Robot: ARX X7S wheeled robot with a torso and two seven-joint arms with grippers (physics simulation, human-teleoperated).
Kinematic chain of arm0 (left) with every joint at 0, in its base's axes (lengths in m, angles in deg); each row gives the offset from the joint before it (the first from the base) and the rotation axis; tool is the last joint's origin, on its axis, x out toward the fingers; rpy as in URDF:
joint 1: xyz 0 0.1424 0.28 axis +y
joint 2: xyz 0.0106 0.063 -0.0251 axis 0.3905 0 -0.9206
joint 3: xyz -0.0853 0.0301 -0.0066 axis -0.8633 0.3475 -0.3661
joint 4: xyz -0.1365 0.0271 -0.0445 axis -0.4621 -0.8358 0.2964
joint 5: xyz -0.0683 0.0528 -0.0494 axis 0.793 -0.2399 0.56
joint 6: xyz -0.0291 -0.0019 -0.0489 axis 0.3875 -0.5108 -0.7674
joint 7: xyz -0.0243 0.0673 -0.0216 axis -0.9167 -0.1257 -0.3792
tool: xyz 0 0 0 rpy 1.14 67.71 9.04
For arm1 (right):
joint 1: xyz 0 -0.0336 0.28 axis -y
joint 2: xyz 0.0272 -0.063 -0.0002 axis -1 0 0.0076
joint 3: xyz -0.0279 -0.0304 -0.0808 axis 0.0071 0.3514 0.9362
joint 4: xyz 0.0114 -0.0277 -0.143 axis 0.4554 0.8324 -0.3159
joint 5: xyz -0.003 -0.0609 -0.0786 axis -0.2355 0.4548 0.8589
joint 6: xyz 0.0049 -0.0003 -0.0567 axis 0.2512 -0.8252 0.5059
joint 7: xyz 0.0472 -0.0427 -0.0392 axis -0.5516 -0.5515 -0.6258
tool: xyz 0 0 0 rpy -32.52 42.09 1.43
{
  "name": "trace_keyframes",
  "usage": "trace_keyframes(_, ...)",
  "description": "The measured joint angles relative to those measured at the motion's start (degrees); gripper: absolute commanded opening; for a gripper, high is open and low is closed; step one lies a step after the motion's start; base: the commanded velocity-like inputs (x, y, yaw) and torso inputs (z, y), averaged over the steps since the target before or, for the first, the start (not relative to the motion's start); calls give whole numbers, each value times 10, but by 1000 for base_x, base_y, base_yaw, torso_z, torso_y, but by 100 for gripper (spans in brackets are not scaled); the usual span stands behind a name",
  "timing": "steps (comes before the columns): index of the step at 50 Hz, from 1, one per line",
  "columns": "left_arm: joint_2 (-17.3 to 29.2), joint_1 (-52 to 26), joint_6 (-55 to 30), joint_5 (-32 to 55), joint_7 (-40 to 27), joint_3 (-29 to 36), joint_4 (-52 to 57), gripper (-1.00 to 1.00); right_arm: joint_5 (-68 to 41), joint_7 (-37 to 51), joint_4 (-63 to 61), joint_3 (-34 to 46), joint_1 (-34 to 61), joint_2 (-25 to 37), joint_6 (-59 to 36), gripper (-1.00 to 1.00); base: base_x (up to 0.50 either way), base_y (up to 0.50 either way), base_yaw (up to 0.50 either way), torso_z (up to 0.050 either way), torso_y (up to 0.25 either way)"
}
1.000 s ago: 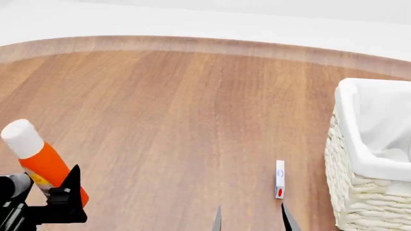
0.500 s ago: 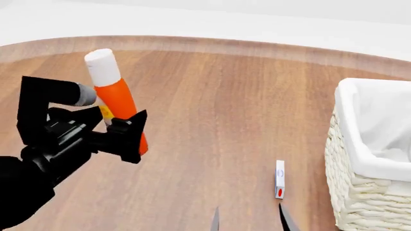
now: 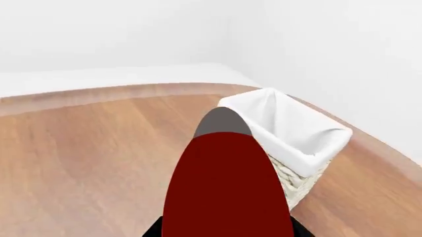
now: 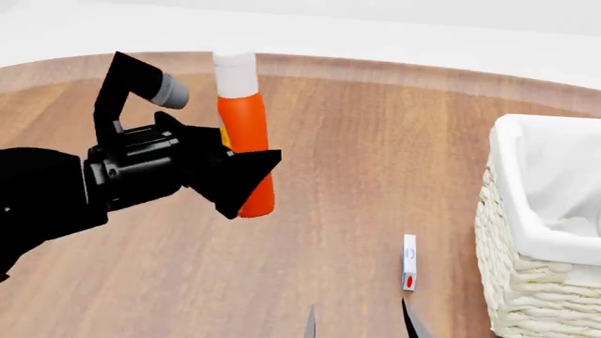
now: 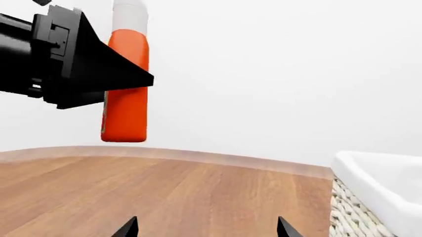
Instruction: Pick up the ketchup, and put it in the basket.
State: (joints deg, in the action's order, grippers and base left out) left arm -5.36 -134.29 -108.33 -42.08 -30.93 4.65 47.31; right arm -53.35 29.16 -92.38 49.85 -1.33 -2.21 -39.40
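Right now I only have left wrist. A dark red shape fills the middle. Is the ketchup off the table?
Observer: Yes. In the right wrist view the ketchup hangs clear above the wood, held in the left tool.
Operator: Upright?
Observer: Roughly. Head view shows its white cap on top.
Operator: Over the basket?
Observer: No. The basket sits apart, toward the robot's right.
Operator: Anything between?
Observer: A small white box on the table.

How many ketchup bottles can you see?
1. The ketchup is up in the air, held upright by the left gripper, off to the left of the basket.
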Motion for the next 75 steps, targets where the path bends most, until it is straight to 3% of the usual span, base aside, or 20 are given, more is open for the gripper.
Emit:
trace_keyframes(12, 3, -18, 5, -22, 132, 72, -42, -100, -1, -1, 7, 5, 3, 1, 0, 100, 0, 0, 0, 0, 1)
trace_keyframes(30, -7, -32, 45, -41, 233, 113, -121, -100, -21, 3, -14, 0, 10, 9, -34, 100, 0, 0, 0, 0, 1)
trace_keyframes(43, -9, -24, 70, -45, 261, 120, -148, -100, -104, 37, -155, -22, 48, 45, -238, 100, 0, 0, 0, 0, 0)
trace_keyframes(56, -4, -16, 76, -43, 269, 123, -144, -100, -269, 97, -301, -87, 123, 55, -440, 100, 0, 0, 0, 0, 1)
trace_keyframes(75, 0, -7, 74, -39, 270, 127, -128, -100, -451, 171, -341, -123, 280, 33, -583, 100, 0, 0, 0, 0, 0)
